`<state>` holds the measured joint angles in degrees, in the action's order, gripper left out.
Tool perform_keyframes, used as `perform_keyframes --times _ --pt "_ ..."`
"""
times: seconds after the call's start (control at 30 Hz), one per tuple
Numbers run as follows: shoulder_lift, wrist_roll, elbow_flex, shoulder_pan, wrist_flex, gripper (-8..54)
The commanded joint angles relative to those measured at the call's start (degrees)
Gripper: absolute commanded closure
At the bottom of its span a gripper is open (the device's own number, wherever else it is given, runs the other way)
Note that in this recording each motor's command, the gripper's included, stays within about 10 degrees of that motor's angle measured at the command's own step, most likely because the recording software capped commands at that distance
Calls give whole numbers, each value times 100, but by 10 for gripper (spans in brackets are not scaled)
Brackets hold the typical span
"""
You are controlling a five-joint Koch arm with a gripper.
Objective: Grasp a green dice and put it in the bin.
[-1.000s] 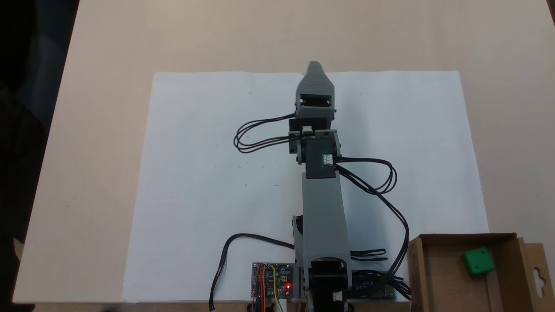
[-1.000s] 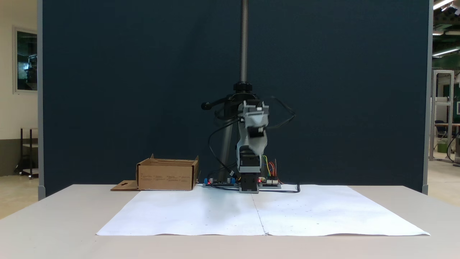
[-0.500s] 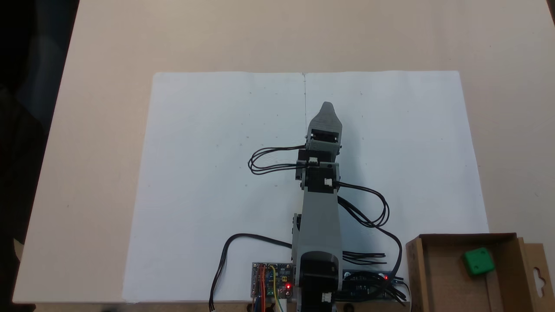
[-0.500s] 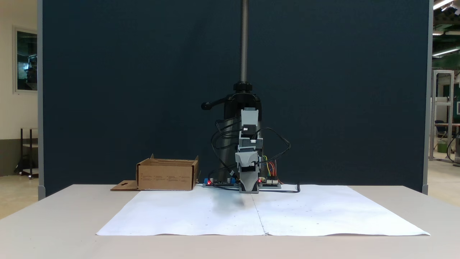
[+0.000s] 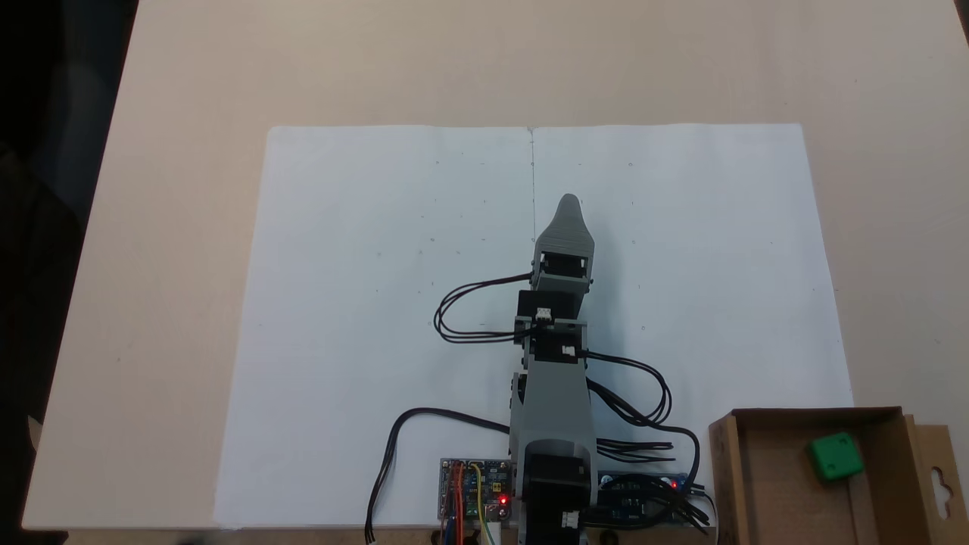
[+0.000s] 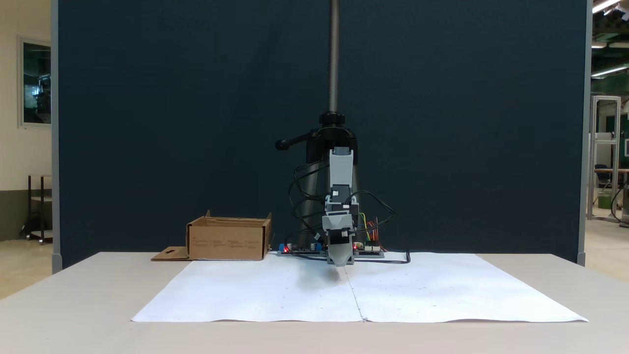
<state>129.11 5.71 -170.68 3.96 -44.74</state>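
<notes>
The green dice (image 5: 834, 456) lies on the floor of the bin (image 5: 725, 469), a low brown cardboard box at the bottom right of a fixed view; from the front the bin (image 6: 226, 241) stands left of the arm's base and its walls hide the dice. My gripper (image 5: 568, 201) hovers low over the middle of the white paper, far from the bin, pointing away from the base. Seen from the front, the gripper (image 6: 340, 262) tapers to a single tip just above the paper. Its jaws lie one behind the other, with nothing visible between them.
White paper (image 5: 363, 303) covers the table's middle. The arm's base, circuit boards (image 5: 473, 490) and looped black cables (image 5: 651, 393) crowd the near edge beside the bin. The bin's side flap (image 5: 939, 477) with a keyhole cutout sticks out. A dark partition (image 6: 147, 123) stands behind.
The arm has folded back toward its base and come down, so the gripper moved from the paper's far edge to low over its middle. The dice and bin have not moved.
</notes>
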Motion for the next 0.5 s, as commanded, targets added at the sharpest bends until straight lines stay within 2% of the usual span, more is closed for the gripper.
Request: perform_keyframes --times 0.0,0.47 --pt "694 -334 -53 88 -947 32" --pt "686 -316 -870 132 -3118 26"
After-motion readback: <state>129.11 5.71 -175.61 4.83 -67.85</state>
